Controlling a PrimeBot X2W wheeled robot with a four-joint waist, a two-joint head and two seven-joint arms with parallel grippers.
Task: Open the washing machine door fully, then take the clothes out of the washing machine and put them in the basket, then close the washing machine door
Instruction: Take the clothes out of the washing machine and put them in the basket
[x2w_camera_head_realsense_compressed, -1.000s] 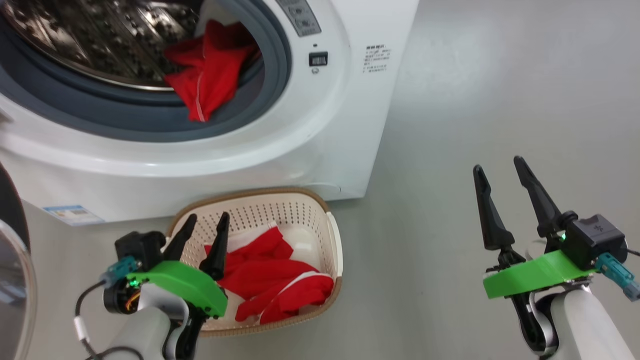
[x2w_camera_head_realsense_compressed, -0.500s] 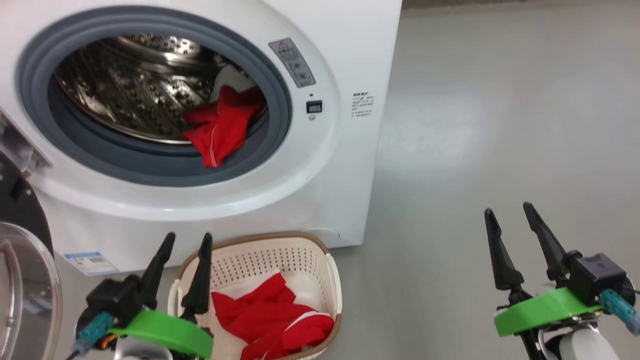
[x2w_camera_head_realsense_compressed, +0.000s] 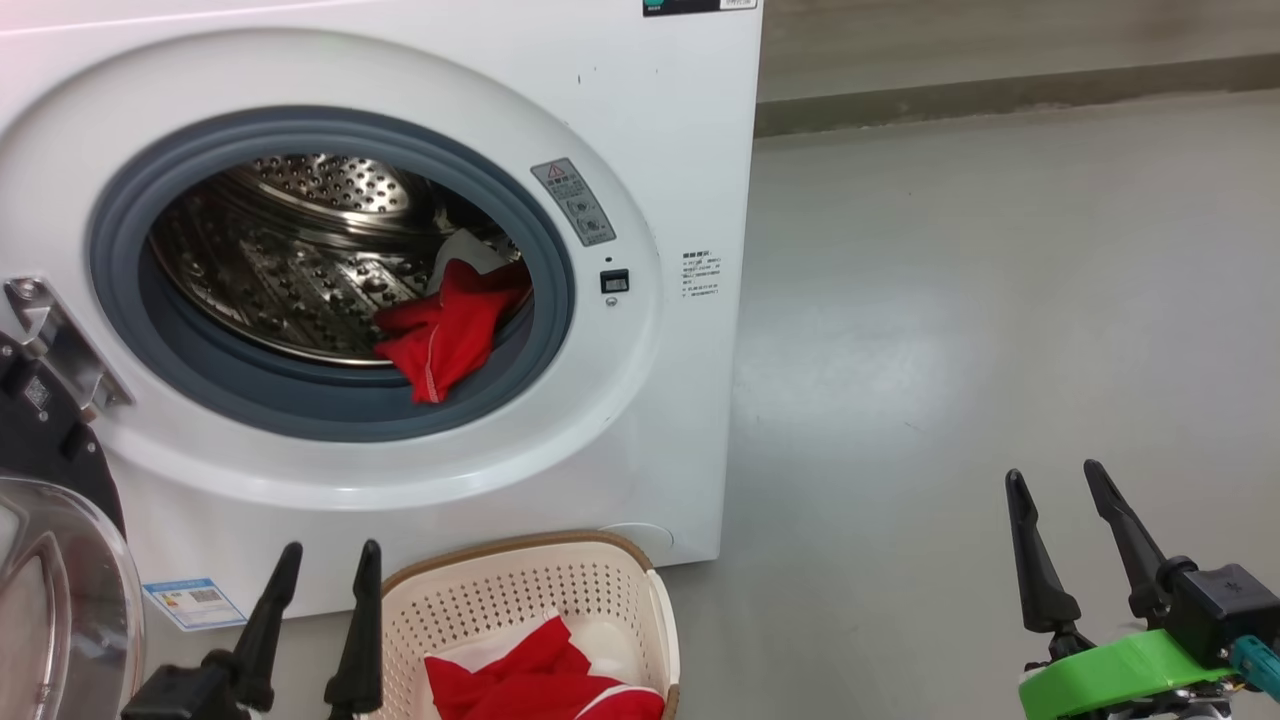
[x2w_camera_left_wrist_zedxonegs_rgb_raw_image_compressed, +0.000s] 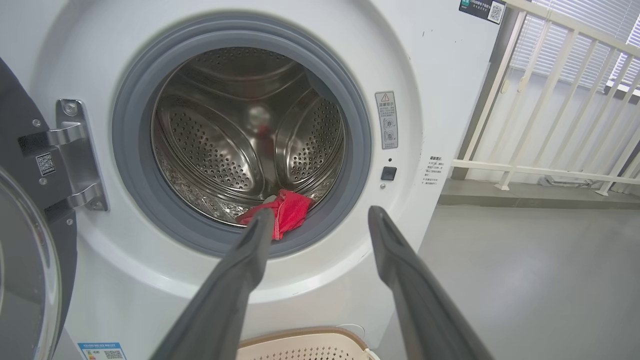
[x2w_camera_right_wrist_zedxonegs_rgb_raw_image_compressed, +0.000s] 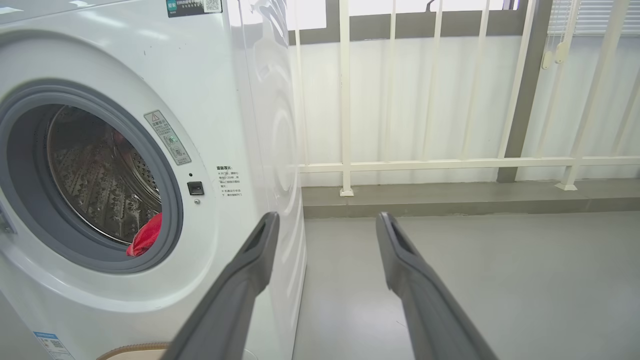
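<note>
the head camera has tipped up, so the whole picture has slid down. measured against the basket (x2w_camera_head_realsense_compressed: 520, 548), though, the left gripper (x2w_camera_head_realsense_compressed: 331, 550) has really shifted: a second ago it was over the basket's left side, and it is now just outside the rim. it sits at 7 o'clock in the head view, its two dark fingers spread apart with nothing between them, pointing toward 12 at the white front of the washing machine (x2w_camera_head_realsense_compressed: 650, 150). the right gripper (x2w_camera_head_realsense_compressed: 1054, 470) stands at 4 o'clock, fingers likewise apart and empty, over bare grey floor (x2w_camera_head_realsense_compressed: 950, 300), well apart from the machine.

the basket lies at 6 o'clock, close to the foot of the machine. it holds red clothes (x2w_camera_head_realsense_compressed: 530, 685) with thin white trim and a bit of white cloth. a red garment (x2w_camera_head_realsense_compressed: 445, 330) is still in the machine, at 5 o'clock of the round opening. it drapes from the steel drum (x2w_camera_head_realsense_compressed: 290, 260) over the lip onto the grey rubber ring (x2w_camera_head_realsense_compressed: 330, 410), with a white piece (x2w_camera_head_realsense_compressed: 470, 255) just behind it toward 12. the door (x2w_camera_head_realsense_compressed: 50, 580) hangs wide open at 8 o'clock, black rim on its metal hinge (x2w_camera_head_realsense_compressed: 60, 340), and the clear glass bowl bulges at the picture's left edge.
</note>
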